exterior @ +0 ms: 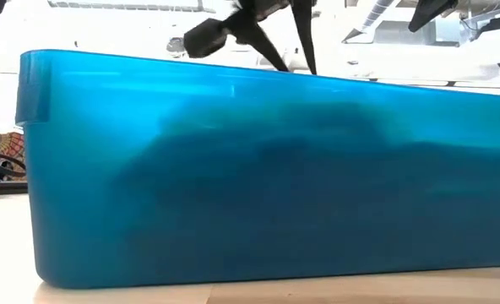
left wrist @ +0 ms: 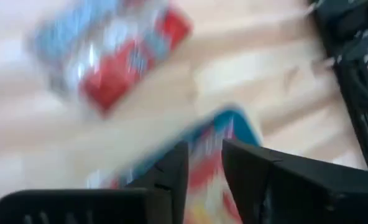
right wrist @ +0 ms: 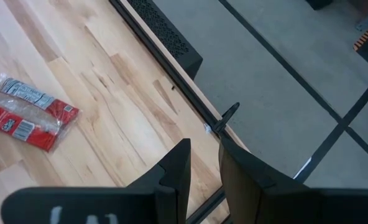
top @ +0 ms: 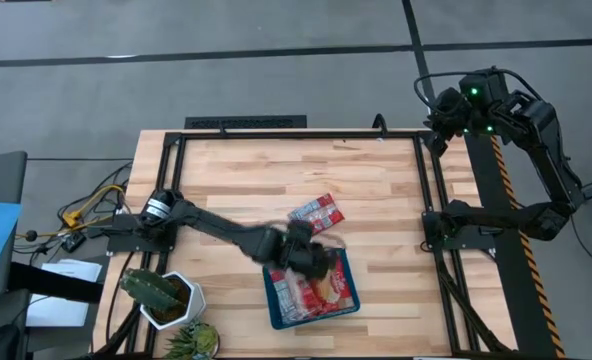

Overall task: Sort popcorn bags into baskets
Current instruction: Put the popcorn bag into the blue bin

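A cactus in a white pot (top: 161,294) stood at the table's (top: 236,185) near-left corner. The left arm reached across from the left edge, and the left gripper (top: 311,255) hung over the far edge of the teal-blue tray (top: 272,296). Its fingers (left wrist: 171,177) sat a narrow gap apart in the left wrist view with nothing seen between them; motion smear made that hard to confirm. The tray lay near the table's front edge, right of centre, with several red popcorn bags (top: 316,290) inside. In the low view its blue wall (exterior: 250,177) filled nearly everything. One popcorn bag on the table (top: 316,212) lay on bare wood just beyond the tray, apart from it. The right gripper (right wrist: 202,163) was parked at the far-right corner, off the work area, fingers close together and empty.
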Available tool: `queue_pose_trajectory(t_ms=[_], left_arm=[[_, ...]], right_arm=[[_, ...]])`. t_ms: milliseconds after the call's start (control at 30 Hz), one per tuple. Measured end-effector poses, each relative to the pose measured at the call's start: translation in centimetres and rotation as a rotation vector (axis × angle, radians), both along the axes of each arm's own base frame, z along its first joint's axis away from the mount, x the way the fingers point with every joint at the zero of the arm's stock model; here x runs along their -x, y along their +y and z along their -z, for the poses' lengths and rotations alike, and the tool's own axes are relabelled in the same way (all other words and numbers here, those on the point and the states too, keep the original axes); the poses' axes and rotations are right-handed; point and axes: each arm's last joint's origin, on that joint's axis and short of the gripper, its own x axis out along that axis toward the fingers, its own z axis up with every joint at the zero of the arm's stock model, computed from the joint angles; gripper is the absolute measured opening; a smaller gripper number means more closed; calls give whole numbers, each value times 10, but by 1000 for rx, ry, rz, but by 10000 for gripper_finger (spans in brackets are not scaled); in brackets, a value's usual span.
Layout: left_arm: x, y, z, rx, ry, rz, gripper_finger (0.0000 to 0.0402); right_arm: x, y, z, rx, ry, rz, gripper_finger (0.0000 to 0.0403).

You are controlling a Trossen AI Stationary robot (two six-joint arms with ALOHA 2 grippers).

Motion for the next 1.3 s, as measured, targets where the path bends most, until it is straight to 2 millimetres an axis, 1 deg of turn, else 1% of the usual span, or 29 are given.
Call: queue_pose_trajectory(t_ms=[100, 200, 300, 433, 500, 567, 667, 767, 833, 933, 1067, 1300], left_arm=[[-11, 32, -5, -109, 36, 110, 82], [-19, 68, -6, -154, 99, 285, 105], [-22, 108, -4, -192, 165, 397, 148], [-19, 156, -1, -232, 245, 479, 219], [-16, 175, 0, -249, 289, 508, 251], [-12, 187, 2, -265, 330, 534, 276], [-11, 198, 9, -285, 337, 575, 296], [-9, 203, 22, -256, 335, 619, 301], [-9, 201, 32, -258, 322, 639, 301], [-5, 197, 49, -258, 357, 660, 301], [-3, 192, 70, -272, 340, 661, 301], [8, 190, 102, -245, 333, 632, 301]], right_arm=[[0, 0, 0, -3, 3, 0, 108], [0, 1, 0, -4, 6, -2, 108], [1, 1, 1, -10, 15, -5, 108], [2, 2, 2, -16, 28, -11, 108], [2, 2, 2, -16, 30, -13, 108], [2, 2, 2, -15, 32, -15, 108], [2, 2, 2, -12, 35, -19, 108], [2, 2, 2, -12, 35, -19, 108], [2, 2, 2, -13, 35, -19, 108], [2, 2, 2, -12, 35, -19, 108], [2, 2, 2, -12, 35, -19, 108], [1, 2, 2, -8, 31, -18, 108]])
